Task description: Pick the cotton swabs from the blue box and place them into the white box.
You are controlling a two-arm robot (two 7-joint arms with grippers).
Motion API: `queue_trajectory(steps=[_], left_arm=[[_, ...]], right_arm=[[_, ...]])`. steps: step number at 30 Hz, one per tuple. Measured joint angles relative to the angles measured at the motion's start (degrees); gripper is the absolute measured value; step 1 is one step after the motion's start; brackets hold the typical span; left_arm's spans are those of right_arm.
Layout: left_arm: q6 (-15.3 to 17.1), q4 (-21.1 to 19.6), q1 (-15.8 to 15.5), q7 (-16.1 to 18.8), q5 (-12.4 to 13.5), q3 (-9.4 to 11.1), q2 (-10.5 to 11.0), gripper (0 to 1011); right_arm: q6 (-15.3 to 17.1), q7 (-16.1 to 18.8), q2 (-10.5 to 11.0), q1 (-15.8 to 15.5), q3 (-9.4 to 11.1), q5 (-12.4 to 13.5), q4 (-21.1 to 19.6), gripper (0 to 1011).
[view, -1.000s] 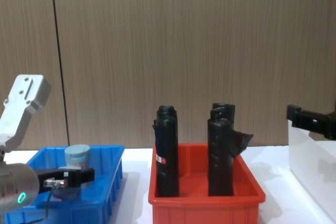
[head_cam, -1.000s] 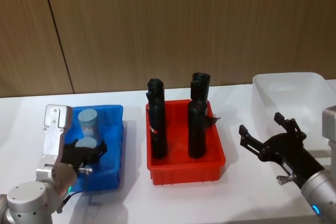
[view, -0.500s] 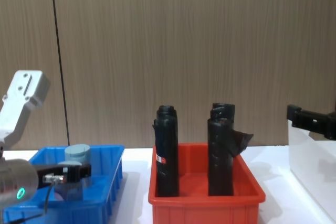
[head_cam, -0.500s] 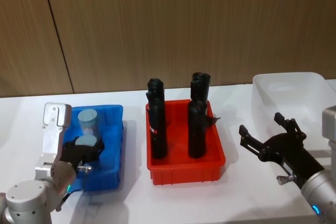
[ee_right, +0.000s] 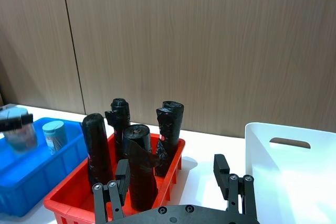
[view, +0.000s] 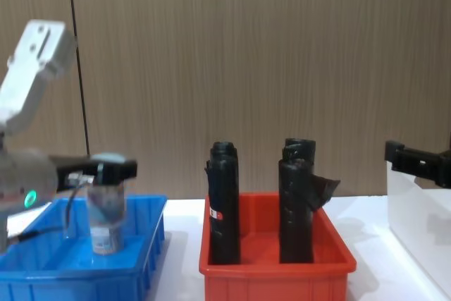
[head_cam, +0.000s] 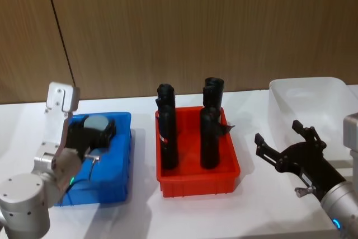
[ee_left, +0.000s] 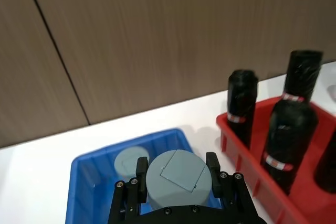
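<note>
One cotton swabs tub [view: 107, 211] pinched at lid height by left gripper [head_cam: 95, 130] over blue box [view: 106, 283]; probably light, stiff, slick. Right gripper [head_cam: 278, 134] splayed, idle, right side.

Glossy plastic blue box [head_cam: 114, 180] and red bin [head_cam: 196, 186], translucent white box [head_cam: 279, 110], wood-grain wall [head_cam: 168, 26]

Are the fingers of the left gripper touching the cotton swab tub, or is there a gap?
Touching. The left wrist view shows the fingers of the left gripper pressed against both sides of the cotton swab tub.
</note>
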Motion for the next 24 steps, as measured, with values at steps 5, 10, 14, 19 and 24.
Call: queue_trajectory(steps=[5, 10, 14, 19, 24], left_arm=[[0.35, -4.07, 0.12, -2.34, 0.44, -0.14, 0.44, 671], [0.64, -6.75, 0.09, -4.76, 0.20, -0.23, 0.63, 671], [0.95, -8.76, -0.20, -7.49, -0.73, -0.28, 0.66, 671], [1.52, -10.25, -0.89, -11.24, -1.96, -0.29, 0.54, 671], [2.18, -10.73, -1.88, -14.61, -2.76, -0.13, 0.13, 671]], right_arm=[[0.00, 0.00, 0.00, 0.00, 0.00, 0.00, 0.00, 1001], [0.00, 0.00, 0.00, 0.00, 0.00, 0.00, 0.00, 1001], [0.00, 0.00, 0.00, 0.00, 0.00, 0.00, 0.00, 1002], [0.00, 0.00, 0.00, 0.00, 0.00, 0.00, 0.00, 1001], [0.00, -0.01, 0.00, 0.00, 0.00, 0.00, 0.00, 1002]])
